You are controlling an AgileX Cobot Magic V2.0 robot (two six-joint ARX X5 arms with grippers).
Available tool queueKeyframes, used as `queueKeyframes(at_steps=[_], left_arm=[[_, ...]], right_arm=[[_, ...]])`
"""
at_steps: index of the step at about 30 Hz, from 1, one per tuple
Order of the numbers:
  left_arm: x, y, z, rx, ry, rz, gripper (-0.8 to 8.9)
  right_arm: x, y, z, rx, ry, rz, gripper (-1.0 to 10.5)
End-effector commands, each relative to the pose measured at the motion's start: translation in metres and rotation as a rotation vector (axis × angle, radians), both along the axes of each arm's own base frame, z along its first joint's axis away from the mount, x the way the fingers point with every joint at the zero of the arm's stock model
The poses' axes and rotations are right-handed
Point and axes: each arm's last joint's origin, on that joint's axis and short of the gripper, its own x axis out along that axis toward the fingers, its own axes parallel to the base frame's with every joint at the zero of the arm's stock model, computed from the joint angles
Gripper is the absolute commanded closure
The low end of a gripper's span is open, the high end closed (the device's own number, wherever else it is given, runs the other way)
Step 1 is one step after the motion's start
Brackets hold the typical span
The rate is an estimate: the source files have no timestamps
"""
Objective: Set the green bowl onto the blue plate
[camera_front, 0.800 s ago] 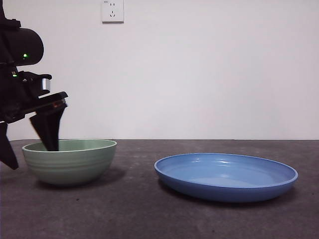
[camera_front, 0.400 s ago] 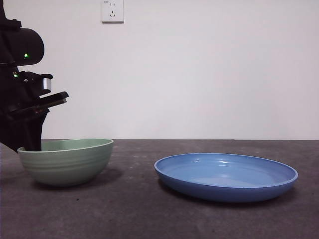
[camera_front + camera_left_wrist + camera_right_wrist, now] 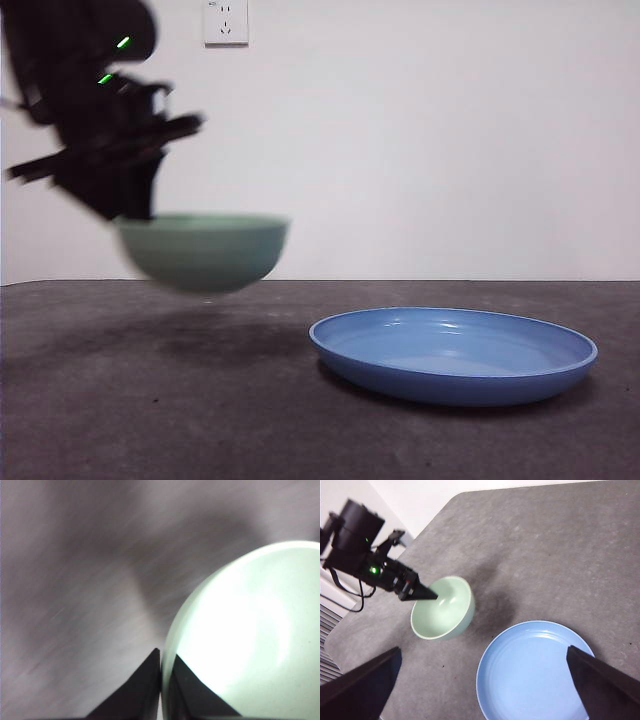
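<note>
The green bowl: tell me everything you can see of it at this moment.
The green bowl is pale mint, glossy and round, with an empty, lighter inside. It hangs upright in the air, clear of the table, blurred by motion, beside the blue plate and not yet over it. The left gripper is shut on its rim, one jaw inside, one outside. Nothing else touches it.

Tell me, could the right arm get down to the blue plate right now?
Probably yes. The right end effector hangs open above the blue plate, which lies bare; the green bowl in the left end effector is off to one side.
</note>
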Motion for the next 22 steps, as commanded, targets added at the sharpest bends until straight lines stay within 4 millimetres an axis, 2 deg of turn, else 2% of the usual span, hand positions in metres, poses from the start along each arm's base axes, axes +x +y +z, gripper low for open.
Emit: queueKeyframes(at_steps=[1, 6, 13, 19, 22], left_arm=[[0.009, -0.027, 0.012, -0.034, -0.021, -0.017, 7.99], [0.015, -0.073, 0.017, -0.046, -0.008, -0.101, 7.99], [0.020, -0.133, 0.000, -0.074, 0.040, -0.224, 7.99], [0.021, -0.168, -0.026, -0.076, 0.079, -0.292, 7.99], [0.018, -0.177, -0.041, -0.055, 0.108, -0.309, 7.99]], right_arm=[[0.000, 0.000, 0.006, -0.003, -0.028, 0.006, 3.4], [0.000, 0.000, 0.006, -0.003, -0.028, 0.006, 3.4], [0.000, 0.000, 0.006, -0.003, -0.029, 0.006, 3.4], [0.000, 0.000, 0.006, -0.003, -0.027, 0.006, 3.4], [0.000, 0.000, 0.006, -0.004, -0.022, 0.006, 3.4]])
